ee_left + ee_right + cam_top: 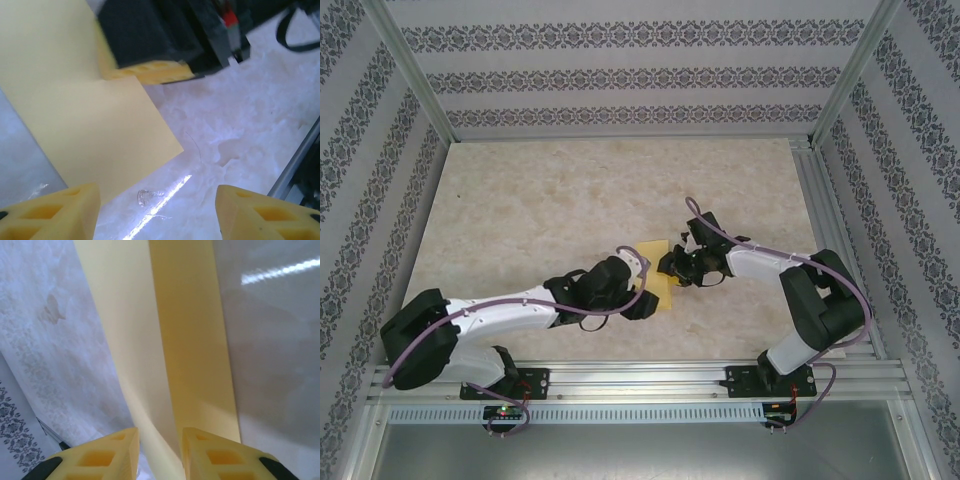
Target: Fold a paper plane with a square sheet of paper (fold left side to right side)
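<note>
Paper (100,145) mid-table, between the two claws, one part flat on the table (240,125), another part raised off it in a loose bend. Right claw at an edge, fingers (207,455) part open, paper running up out of the narrow gap. Left claw (157,220) released, spread wide just beside the near corner, nothing between.

Judged step: carrying the left side over onto the right. To do it well:
- Make the pinch firm but shallow.
- Sweep the raised flap low and flat.
- Line up edge on edge and corner on corner before letting it down.
- Press with left claw on the lying half to stop sliding on the slick top.
- Then run a fingertip along the bend, from the middle outward, for a sharp crease.
- Avoid dragging sideways: skewed now, crooked in every later fold.

Thin, matte, plain yellow-orange stock, with straight-cut edges and a square corner. Soft curl where lifted, no hard crease visible there. Pale marbled table, glossy, with a bright streak of reflected light. Blocky yellow fingers with hollow cells, black bodies behind.
</note>
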Motion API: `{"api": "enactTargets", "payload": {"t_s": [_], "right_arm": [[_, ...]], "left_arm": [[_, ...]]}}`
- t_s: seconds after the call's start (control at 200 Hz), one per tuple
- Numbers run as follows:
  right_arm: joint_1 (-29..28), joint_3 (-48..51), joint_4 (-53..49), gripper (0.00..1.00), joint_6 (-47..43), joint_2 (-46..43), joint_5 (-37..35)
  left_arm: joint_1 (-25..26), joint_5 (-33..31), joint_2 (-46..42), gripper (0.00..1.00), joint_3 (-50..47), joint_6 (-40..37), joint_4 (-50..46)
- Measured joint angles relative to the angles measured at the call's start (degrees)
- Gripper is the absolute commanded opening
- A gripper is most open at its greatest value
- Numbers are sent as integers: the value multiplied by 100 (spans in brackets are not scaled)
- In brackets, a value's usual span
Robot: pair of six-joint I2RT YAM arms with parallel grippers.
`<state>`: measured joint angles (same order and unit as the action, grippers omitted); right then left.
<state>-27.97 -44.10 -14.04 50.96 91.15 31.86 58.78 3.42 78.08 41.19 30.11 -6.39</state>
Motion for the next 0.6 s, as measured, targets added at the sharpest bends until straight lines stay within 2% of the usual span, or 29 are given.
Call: {"api": "enactTargets", "payload": {"t_s": [0.26, 0.604], "right_arm": [[76, -302, -142, 27, 2, 149, 173], [151, -317, -208, 27, 0, 179, 280]], "left_arm": [[566, -660, 778, 76, 905, -654, -264], [817, -1237, 1788, 77, 1497, -785, -800]]}}
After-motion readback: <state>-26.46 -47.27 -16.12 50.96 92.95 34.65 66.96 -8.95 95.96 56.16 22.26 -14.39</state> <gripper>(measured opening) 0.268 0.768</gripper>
